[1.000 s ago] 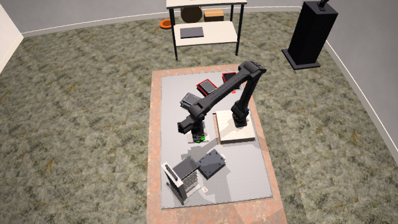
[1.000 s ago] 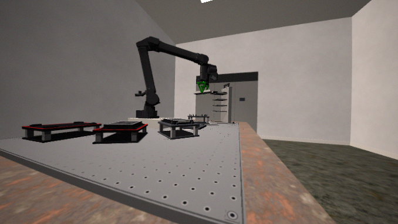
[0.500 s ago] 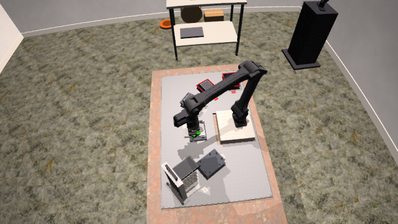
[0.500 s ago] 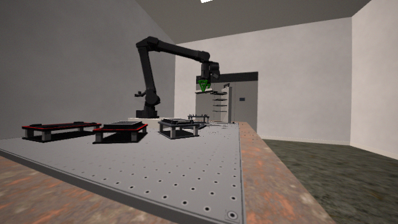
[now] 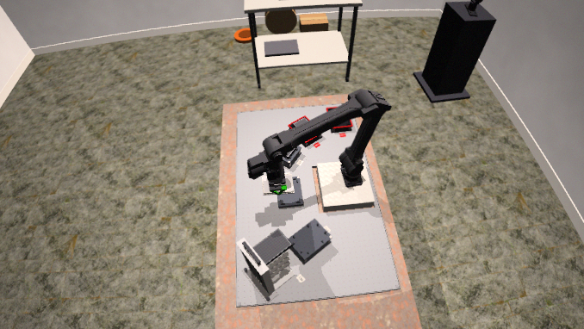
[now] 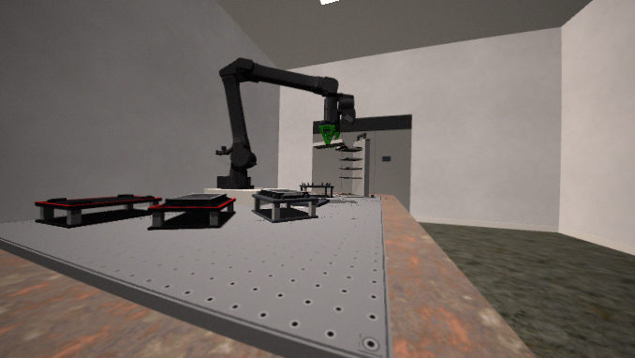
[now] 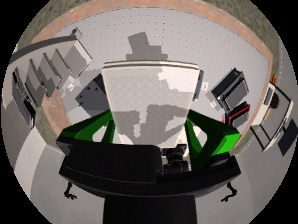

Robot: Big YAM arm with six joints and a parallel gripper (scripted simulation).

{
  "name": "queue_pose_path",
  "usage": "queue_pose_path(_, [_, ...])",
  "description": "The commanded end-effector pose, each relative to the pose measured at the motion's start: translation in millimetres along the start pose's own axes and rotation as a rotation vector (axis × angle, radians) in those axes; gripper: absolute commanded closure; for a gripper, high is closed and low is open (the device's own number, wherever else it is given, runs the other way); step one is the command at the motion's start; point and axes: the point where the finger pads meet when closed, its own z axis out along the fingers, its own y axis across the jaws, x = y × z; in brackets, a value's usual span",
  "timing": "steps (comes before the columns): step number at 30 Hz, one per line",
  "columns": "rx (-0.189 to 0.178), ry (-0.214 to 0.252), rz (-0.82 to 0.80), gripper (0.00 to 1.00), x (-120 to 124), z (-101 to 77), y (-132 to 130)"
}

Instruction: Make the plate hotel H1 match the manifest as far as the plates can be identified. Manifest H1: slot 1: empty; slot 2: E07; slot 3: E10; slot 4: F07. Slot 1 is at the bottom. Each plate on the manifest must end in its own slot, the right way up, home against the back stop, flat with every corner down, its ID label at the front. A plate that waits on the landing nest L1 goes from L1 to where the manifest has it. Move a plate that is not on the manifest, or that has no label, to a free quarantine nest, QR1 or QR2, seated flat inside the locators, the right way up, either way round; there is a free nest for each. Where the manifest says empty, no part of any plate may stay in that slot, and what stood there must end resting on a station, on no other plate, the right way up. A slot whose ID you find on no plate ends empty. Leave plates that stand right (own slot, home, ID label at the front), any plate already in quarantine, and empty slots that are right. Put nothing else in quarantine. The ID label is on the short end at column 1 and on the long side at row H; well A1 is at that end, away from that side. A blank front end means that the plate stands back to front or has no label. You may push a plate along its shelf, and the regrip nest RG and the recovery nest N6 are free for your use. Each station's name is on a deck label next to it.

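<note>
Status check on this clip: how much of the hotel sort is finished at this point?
Done: one red-edged quarantine nest already carries a dark plate. In hand: the end effector grips a pale plate by its sides, held in the air above the deck. Left: setting that plate down, then the plate hotel itself. Its slot contents and labels are too small to read here.

The arm (image 5: 327, 118) is matte black all over, built of long boxy links with rounded joints. Its gripper (image 6: 329, 136) has bright green fingers under a broad black crossbar.
</note>
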Motion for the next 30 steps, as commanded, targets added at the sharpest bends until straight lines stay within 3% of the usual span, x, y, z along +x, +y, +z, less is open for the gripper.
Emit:
queue_pose_path(1, [-0.015, -0.058, -0.017, 0.14, -28, -24.2, -6])
queue_pose_path(9, [-0.012, -0.06, 0.042, 0.14, -37, -24.2, -31])
queue_pose_path(12, [-0.006, -0.032, 0.106, 0.14, -16, -13.0, -46])
queue_pose_path(30, [-0.007, -0.04, 0.356, 0.14, -15, -16.2, -96])
